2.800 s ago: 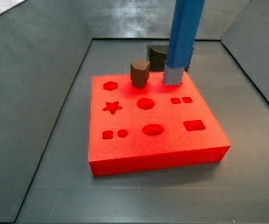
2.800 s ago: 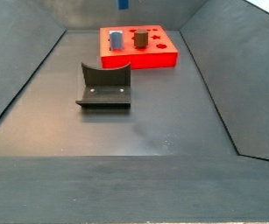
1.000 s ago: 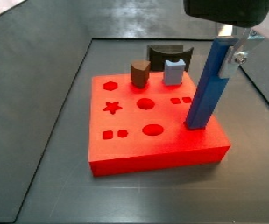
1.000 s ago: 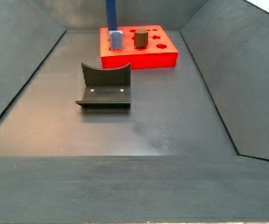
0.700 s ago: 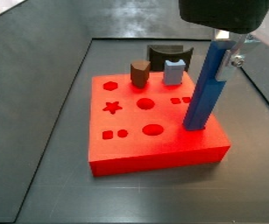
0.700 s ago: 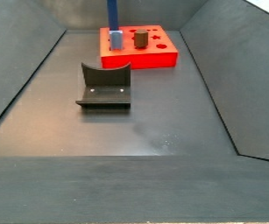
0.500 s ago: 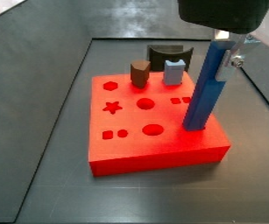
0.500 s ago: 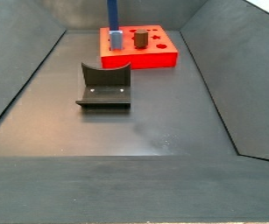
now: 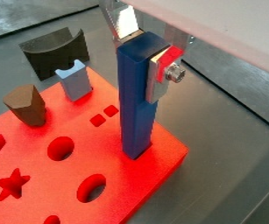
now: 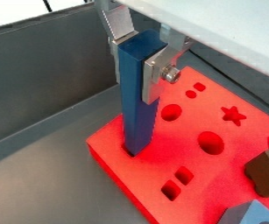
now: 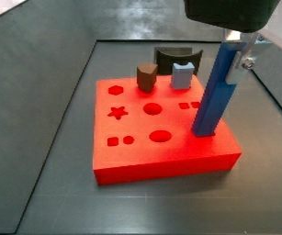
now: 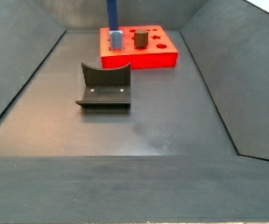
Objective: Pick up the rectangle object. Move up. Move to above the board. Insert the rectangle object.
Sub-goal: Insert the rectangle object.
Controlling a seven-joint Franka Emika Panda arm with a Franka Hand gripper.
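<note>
gripping the blue bar point(image 9: 138, 96) by its top, the gripper point(image 9: 143, 54) stays clenched; it looks stiff, light, slick, entering the board point(image 9: 160, 171).

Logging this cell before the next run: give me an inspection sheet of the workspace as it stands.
Surface: dark grey floor, bare in front.
Job's things: rectangle object upright, lower end in the board near its corner.
Clutter: brown cylinder and pale grey-blue block standing in the board; black arch piece behind it; fixture on the floor.
Grippers: gripper above the board, shut on the bar's top.
Cables: nothing seen.
Surroundings: grey walls.
</note>
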